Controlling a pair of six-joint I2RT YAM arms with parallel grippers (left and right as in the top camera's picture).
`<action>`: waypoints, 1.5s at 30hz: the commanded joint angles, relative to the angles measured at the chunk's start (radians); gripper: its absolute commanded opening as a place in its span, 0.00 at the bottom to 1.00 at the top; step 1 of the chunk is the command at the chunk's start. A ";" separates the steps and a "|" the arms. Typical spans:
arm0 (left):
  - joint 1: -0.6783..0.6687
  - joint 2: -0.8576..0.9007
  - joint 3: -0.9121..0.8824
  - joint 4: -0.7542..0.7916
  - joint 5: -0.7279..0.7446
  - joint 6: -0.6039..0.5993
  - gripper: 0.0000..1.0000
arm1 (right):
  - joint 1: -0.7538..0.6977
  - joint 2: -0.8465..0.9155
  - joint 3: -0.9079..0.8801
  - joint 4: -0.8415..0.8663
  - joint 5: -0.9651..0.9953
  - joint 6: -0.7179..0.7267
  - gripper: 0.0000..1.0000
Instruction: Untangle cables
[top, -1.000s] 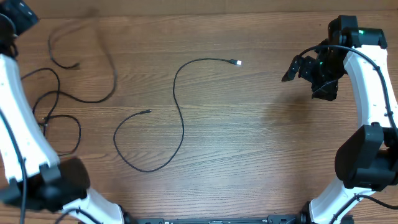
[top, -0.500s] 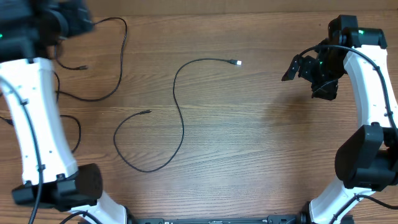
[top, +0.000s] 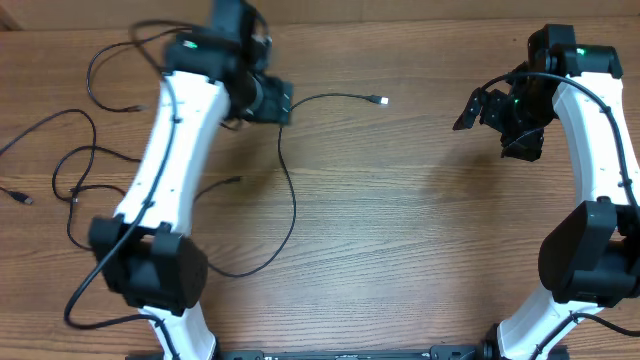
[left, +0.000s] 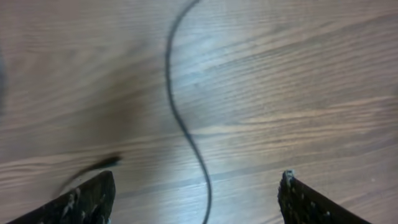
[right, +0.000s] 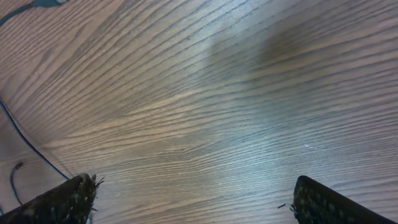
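One thin black cable (top: 291, 185) lies loose in an S-curve across the table's middle, its metal plug (top: 380, 100) at the upper right and its other end (top: 234, 180) near the left arm. More black cables (top: 85, 170) lie looped and crossing at the far left. My left gripper (top: 278, 103) is open and empty, hovering over the upper bend of the S-curved cable, which runs between its fingers in the left wrist view (left: 186, 134). My right gripper (top: 470, 112) is open and empty above bare wood at the right; its wrist view shows a cable stretch (right: 28, 143) at the left edge.
A small plug end (top: 20, 197) lies at the far left edge. The wooden table (top: 420, 240) has bare wood across its centre-right. The left arm reaches diagonally from the bottom left up over the cables.
My left arm has swung from the far upper left rightward to above the S-curved cable. The left-hand cables have shifted and spread. The right arm has not moved.
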 joint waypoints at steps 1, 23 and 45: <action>-0.051 0.004 -0.110 0.056 -0.053 -0.138 0.84 | 0.003 0.006 0.002 -0.001 -0.007 -0.009 1.00; -0.061 0.044 -0.618 0.568 -0.141 -0.173 0.65 | 0.003 0.006 0.001 -0.006 -0.008 -0.009 1.00; -0.059 0.127 -0.608 0.544 -0.192 -0.146 0.04 | 0.003 0.006 0.001 0.000 -0.008 -0.009 1.00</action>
